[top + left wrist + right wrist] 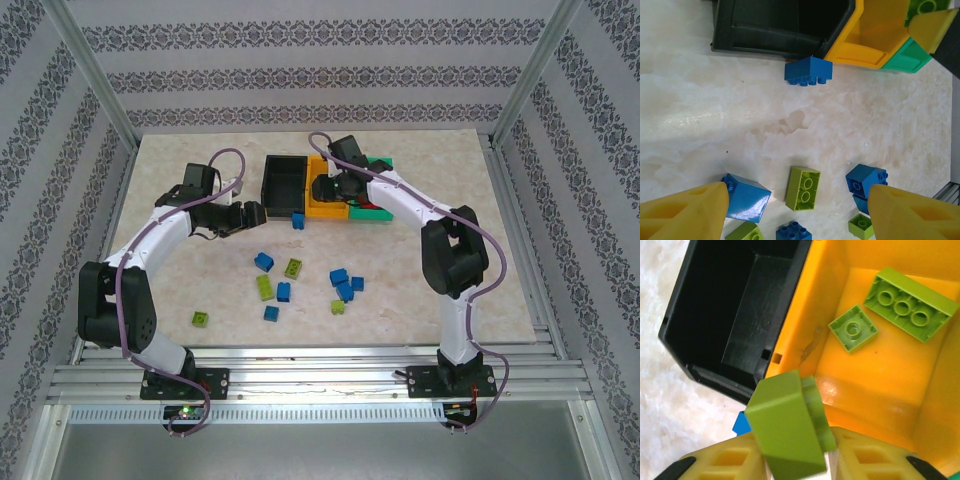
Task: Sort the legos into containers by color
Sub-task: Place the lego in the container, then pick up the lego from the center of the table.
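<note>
Nearest the arm bases, loose legos (283, 292) lie scattered on the marble-patterned table (450, 300). A lone lime brick (201, 319) sits off to the left, and a cluster of blue and lime bricks spreads across the middle.

Beyond them the left gripper (799, 195) hangs over the table. Its yellow fingers (695, 210) are well apart, with nothing between them. Just past it a single blue brick (298, 221) lies on the table, right at the front corner where the black bin (272, 190) and the orange-yellow bin (325, 211) meet.

The bins stand side by side, with the green bin (381, 161) on the right and something red showing inside it.

The right gripper (795, 462) hovers over the near wall of the orange-yellow bin. A tilted lime block (785, 432) sits between its fingers; whether they press on it I cannot tell. On that bin's floor lie a small one-stud lime piece (853, 328) and a longer lime brick (910, 302), near each other but apart.
</note>
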{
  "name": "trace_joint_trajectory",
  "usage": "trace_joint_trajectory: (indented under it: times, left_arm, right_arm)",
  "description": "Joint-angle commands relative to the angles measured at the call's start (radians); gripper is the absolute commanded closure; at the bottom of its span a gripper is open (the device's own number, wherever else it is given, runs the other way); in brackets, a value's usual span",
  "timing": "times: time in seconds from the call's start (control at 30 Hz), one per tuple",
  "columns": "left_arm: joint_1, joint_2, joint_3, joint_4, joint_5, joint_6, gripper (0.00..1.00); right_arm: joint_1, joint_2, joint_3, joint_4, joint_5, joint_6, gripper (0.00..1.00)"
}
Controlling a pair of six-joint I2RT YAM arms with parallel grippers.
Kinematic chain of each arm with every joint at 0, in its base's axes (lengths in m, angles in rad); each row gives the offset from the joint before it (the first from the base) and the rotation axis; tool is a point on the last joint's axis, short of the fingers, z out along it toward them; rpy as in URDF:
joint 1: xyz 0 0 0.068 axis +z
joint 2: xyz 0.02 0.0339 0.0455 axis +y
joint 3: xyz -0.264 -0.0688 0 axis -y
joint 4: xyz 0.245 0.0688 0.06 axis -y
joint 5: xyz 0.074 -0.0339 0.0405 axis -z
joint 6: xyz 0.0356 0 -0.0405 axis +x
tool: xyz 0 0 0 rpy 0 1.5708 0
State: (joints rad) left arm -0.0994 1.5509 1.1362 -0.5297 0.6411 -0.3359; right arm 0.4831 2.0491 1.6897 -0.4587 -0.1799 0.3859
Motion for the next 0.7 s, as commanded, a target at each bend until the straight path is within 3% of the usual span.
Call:
trace_joint_trajectory:
  times: [0.0, 0.13, 0.4, 0.67]
  left_arm:
    - [-0.016, -0.009, 0.028, -0.038, -0.02, 0.034, 0.26]
    - [-0.027, -0.012, 0.038, -0.057, -0.035, 0.049, 0.26]
    - [-0.083, -0.003, 0.064, -0.111, -0.084, 0.095, 0.26]
    - [-0.21, 0.052, 0.118, -0.22, -0.156, 0.172, 0.26]
  right_arm:
    - [-0.014, 0.012, 0.021, 0.028, 0.01, 0.054, 0.6]
    - [-0.008, -0.032, -0.101, 0.147, -0.009, 0.141, 0.52]
    - [0.025, -0.194, -0.432, 0.433, -0.027, 0.295, 0.52]
    - [0.024, -0.289, -0.504, 0.412, 0.0, 0.258, 0.52]
